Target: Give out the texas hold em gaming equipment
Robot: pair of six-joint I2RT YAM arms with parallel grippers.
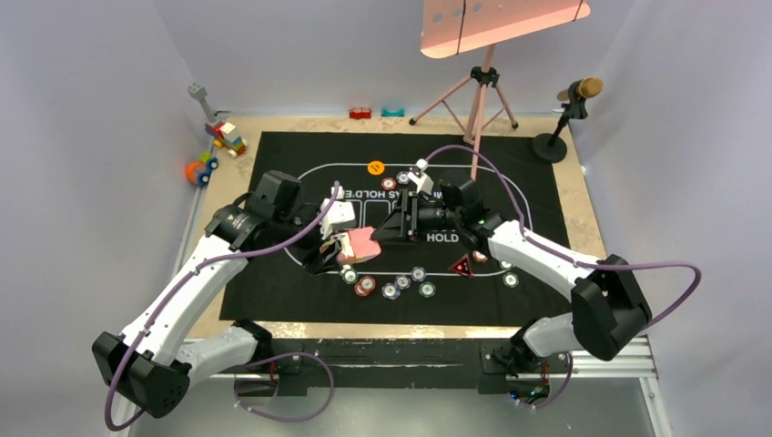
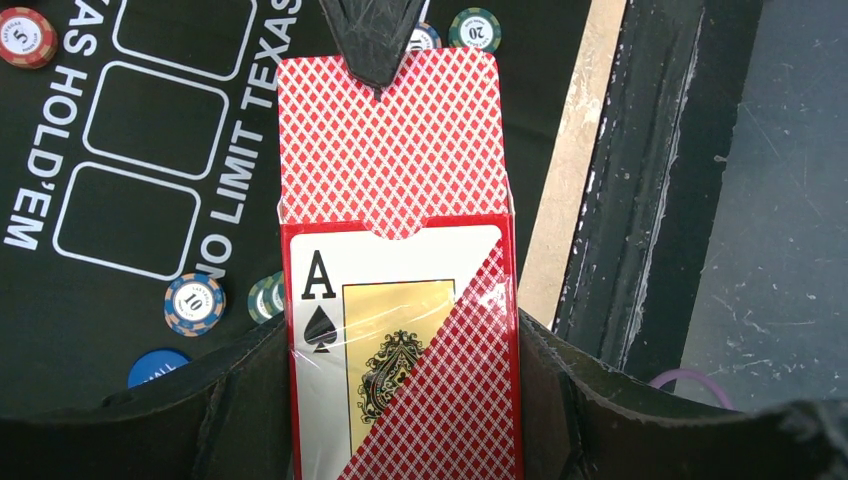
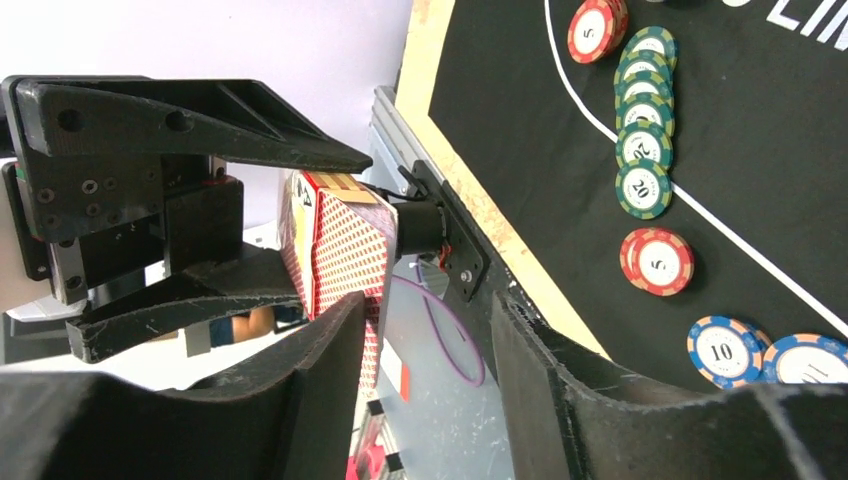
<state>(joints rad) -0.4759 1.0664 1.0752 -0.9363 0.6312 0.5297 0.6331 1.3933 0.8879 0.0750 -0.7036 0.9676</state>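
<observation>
Found card box (image 2: 400, 300) clamped by its closed end between the fingers of left gripper (image 2: 405, 355), held clear of the mat (image 1: 546, 182). Marked that gripper as holding, jaws narrowed to the box's width. Noted flap (image 2: 390, 140) open and folded out flat, extending the box's long axis straight away from left gripper. Saw ace of spades on the box face; couldn't tell whether print or a card behind film.

Placed right gripper (image 3: 428, 330) at the flap end of the card box, facing left gripper head-on. Read its jaws as partly apart, straddling the flap, one fingertip (image 2: 375, 45) overlapping the flap's edge, clear gap to the other. Saw no pinch on anything.

Logged the key relation: long axis of the card box ran gripper to gripper, open mouth toward the right arm, so right arm nearer the opening. Judged the step as getting cards out of the box; would need a pull along that axis, not across it. Flagged risk of grabbing flap only instead of cards.

Located rest relative to the card box: chips (image 1: 391, 289) scattered on the mat just nearer the arm bases, red triangular marker (image 1: 462, 267) off to its right side, orange button (image 1: 375, 167) beyond it. Judged distribution barely begun.
</observation>
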